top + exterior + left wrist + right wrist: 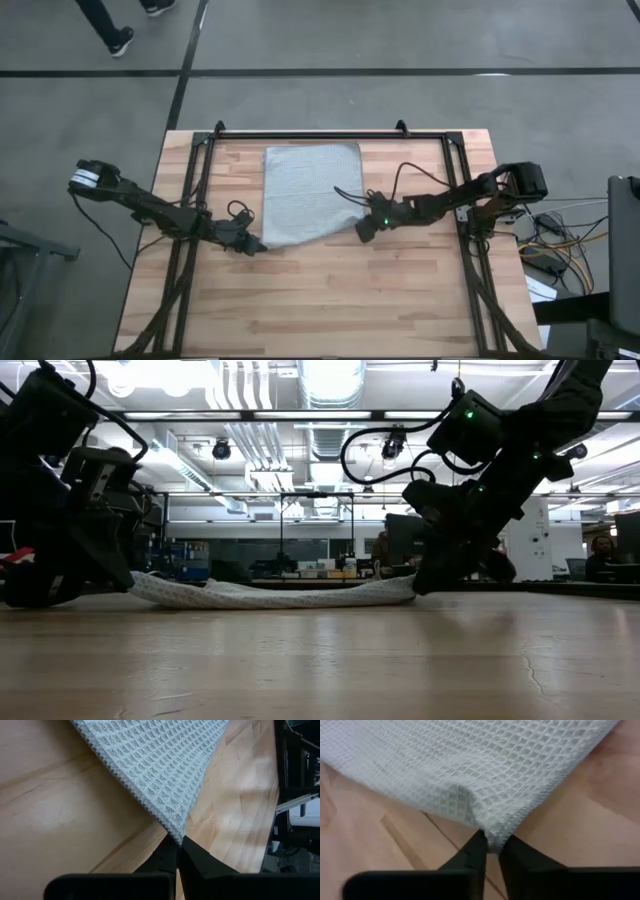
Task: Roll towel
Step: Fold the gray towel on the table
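The light grey-blue waffle-weave cloth towel (308, 192) lies flat on the pale wooden plank desk (330, 300), just toward twelve o'clock from the desk's centre. The left tool (252, 245), at the towel's seven o'clock corner, is pinched closed on that corner; the left wrist view shows the tip of fabric caught between its dark fingers (167, 862). The right tool (364, 231), at the five o'clock corner, is clamped on that corner, the cloth bunching slightly there. Both corners sit barely off the desk.
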